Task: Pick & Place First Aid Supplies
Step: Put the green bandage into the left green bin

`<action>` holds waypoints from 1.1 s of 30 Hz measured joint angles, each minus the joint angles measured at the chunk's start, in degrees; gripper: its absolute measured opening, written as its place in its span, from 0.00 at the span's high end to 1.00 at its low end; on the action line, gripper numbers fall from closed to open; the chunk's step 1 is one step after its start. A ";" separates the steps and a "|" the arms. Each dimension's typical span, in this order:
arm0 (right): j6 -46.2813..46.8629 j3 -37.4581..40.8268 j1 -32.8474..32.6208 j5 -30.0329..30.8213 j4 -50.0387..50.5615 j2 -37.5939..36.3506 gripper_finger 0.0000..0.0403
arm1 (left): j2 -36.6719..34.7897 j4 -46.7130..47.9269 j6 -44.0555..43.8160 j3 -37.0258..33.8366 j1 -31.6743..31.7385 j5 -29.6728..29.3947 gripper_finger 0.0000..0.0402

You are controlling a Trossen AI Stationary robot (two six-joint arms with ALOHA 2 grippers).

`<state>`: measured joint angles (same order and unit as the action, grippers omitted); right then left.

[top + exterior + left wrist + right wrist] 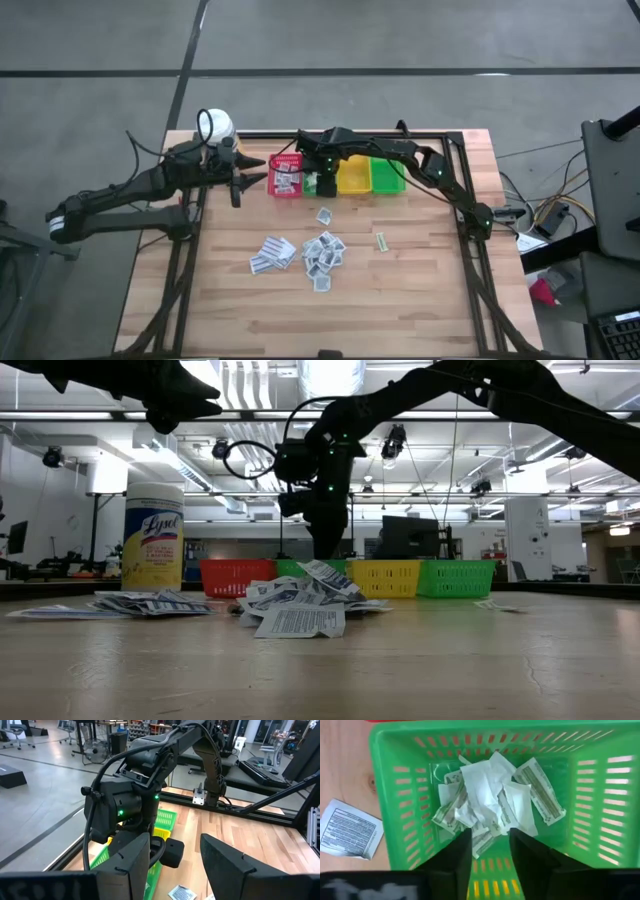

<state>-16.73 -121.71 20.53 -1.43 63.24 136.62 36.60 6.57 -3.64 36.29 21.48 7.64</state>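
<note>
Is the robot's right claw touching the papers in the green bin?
Apart. In the right wrist view the right gripper hangs above the green bin, jaws open and empty, with the packets lying on the bin floor below.

Through the right wrist camera I look down into a green slotted plastic bin (580,795). On its floor I see a loose heap of small white paper sachets (490,800) with grey print, overlapping and crumpled. The right gripper (490,852) hangs over the bin, its two dark fingers (452,857) parted with a gap between them and nothing held. Outside the bin, one flat white printed packet (350,829) lies on the light wooden tabletop (345,770), just beside the bin wall.
</note>
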 joint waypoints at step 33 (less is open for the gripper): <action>3.81 -12.96 -6.52 -7.64 26.13 -7.68 0.62 | 0.01 1.68 0.00 0.00 0.01 0.00 0.57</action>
<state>-12.92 -134.67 14.02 -9.07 89.37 128.94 36.61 8.25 -3.64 36.29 21.48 7.64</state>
